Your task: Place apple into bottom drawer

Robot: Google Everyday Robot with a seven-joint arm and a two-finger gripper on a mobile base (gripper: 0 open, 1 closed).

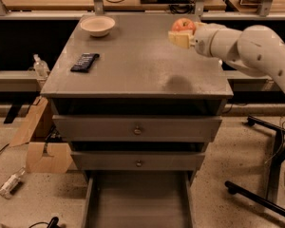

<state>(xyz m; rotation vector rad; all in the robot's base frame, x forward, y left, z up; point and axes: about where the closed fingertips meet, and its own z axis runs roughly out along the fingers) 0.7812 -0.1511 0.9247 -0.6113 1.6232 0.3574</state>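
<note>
While the robot's white arm reached in from the right, its two-finger gripper [177, 36] hung above the back right part of the flat gray cabinet top [133, 65], its pale fingers [179, 40] pinched on the small round red-orange apple [183, 24]. The apple sat clear of the surface; a soft dark shadow lay on the top below and a little nearer the front edge, which suggested the fruit was held in the air rather than resting.

The grasp and the lift therefore looked done. What remained, by my reading, was the greater part: carrying the apple forward past the front edge, lowering it in front of the two closed gray drawer fronts with round knobs [137, 128], and letting it go in the long gray bottom drawer [137, 201]. That drawer stood pulled out at the foot of the cabinet, its floor bare, well apart from the gripper.

A shallow beige bowl [98, 25] stood at the back left of the top, and a flat dark rectangular object [85, 62] lay nearer the left edge, both away from the likely path.
</note>
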